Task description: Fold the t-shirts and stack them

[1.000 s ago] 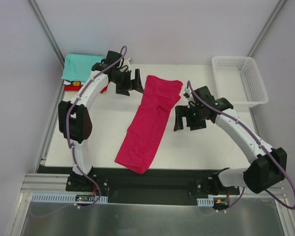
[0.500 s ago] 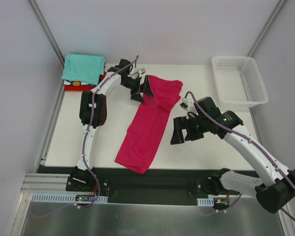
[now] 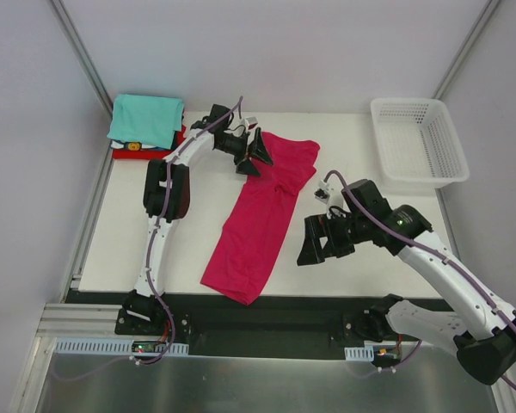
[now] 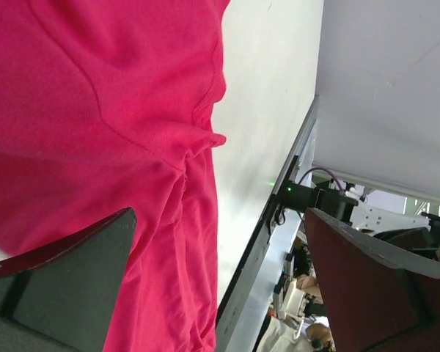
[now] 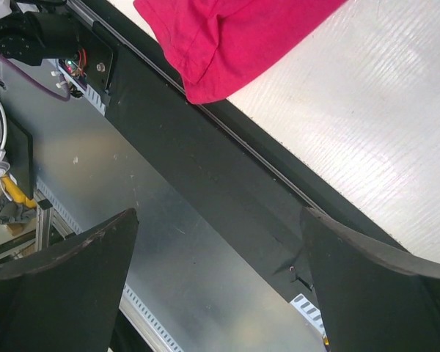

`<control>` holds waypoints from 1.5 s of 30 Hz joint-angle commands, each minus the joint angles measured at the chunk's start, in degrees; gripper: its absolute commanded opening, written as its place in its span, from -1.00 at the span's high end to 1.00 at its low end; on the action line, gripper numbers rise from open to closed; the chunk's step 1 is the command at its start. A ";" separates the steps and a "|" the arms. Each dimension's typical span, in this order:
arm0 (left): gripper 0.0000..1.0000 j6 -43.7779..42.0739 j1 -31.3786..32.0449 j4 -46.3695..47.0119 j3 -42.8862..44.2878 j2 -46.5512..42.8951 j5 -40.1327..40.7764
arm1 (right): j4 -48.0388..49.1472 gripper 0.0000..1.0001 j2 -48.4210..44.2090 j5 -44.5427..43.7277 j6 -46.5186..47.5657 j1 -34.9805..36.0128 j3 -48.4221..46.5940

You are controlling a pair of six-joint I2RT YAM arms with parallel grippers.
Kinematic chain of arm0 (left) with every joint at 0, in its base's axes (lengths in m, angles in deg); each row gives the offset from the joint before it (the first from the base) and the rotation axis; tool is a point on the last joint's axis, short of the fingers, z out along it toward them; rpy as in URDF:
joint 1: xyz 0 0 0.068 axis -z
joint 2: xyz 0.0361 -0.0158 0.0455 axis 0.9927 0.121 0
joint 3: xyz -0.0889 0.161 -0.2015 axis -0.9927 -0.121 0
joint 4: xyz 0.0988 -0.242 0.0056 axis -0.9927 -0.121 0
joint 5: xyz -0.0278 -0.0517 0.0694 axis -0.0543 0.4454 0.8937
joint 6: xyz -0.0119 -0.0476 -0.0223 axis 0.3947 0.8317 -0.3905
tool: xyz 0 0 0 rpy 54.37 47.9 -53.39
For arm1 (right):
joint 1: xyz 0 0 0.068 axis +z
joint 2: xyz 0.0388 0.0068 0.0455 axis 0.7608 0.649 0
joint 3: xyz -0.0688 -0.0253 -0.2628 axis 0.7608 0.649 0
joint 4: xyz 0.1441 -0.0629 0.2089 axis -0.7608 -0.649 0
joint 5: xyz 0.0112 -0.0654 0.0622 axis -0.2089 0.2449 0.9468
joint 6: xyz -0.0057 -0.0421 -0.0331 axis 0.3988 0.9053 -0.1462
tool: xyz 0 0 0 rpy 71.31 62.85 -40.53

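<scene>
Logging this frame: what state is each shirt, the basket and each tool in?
magenta t-shirt: folded into a long strip, lying flat
teal t-shirt: folded, on top of the red one
red t-shirt: folded, under the teal one
basket: upright, empty
left tool: open, over the magenta t-shirt's far end
right tool: open, holding nothing

Bright even light, soft faint shadows, near wrist-camera fingers slightly blurred
</scene>
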 commanded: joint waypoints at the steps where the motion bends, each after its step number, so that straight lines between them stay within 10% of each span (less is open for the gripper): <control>1: -0.98 3.29 -0.32 3.24 5.93 -0.27 -3.58 | 0.42 -0.93 -3.21 1.61 -2.53 1.01 0.97; 21: -0.98 29.83 -3.22 36.18 1.11 7.12 -0.42 | -2.04 -0.93 -11.13 1.61 -3.59 1.10 2.99; 45: -0.98 24.84 -8.14 35.33 -6.44 -0.68 5.74 | -3.18 -0.93 -13.15 0.38 -4.30 1.10 2.73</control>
